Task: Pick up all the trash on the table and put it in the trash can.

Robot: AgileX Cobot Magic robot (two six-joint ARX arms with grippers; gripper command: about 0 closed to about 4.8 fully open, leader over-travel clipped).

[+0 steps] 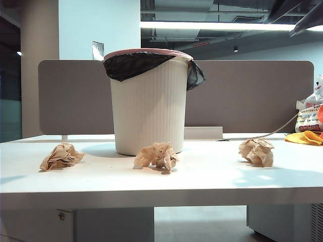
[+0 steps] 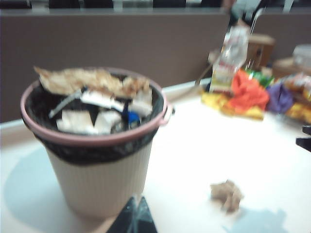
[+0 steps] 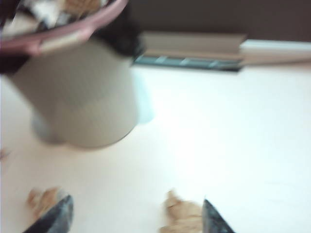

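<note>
Between the right gripper's parted, empty fingers lies one tissue ball on the tabletop; trash can beyond. Left gripper: shut, empty.

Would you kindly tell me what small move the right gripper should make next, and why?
Probably lower the right gripper over the right paper ball: its jaws stand open, that ball lies beside one fingertip, and all three balls lie on the table, none binned.
</note>
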